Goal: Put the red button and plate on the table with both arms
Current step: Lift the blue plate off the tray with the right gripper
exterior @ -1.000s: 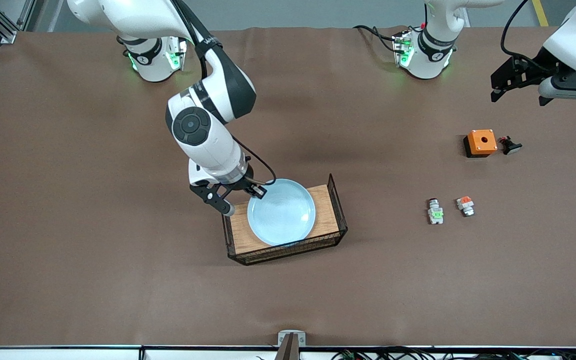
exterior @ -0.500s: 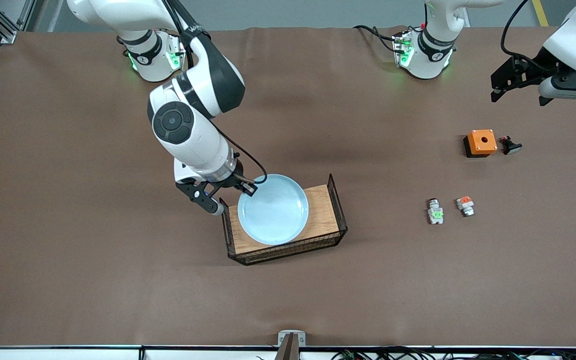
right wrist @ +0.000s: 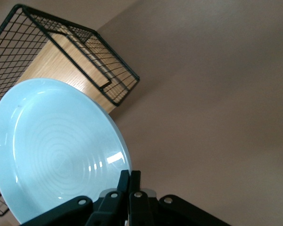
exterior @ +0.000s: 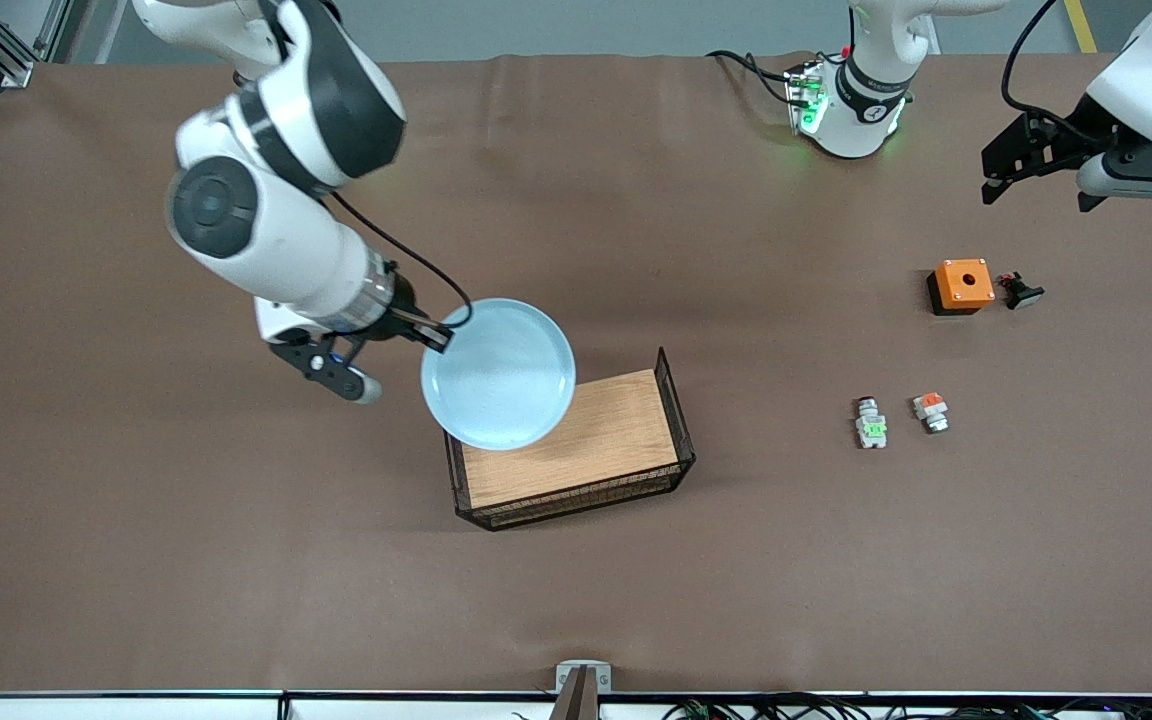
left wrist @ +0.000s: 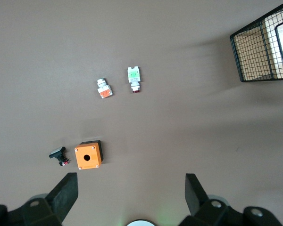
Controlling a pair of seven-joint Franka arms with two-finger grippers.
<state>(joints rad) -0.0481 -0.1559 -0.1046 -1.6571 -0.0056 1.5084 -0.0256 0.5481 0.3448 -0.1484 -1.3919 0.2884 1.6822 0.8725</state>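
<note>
Plate (exterior: 498, 373): pinched at rim by right gripper (exterior: 433, 337), held aloft over tray (exterior: 576, 450) edge; not yet set on table (exterior: 236, 520). Red button (exterior: 871, 424) (green-topped): on table, toward left arm's end. Left gripper (left wrist: 132, 197): spread, waiting.

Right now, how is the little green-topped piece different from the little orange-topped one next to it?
The red button has a bright green top, while the orange-topped piece has an orange-red one. The red button lies slightly nearer the front camera; the orange-topped piece lies more toward the left arm's end. Both are tiny grey-white pieces lying untouched on the table.
</note>
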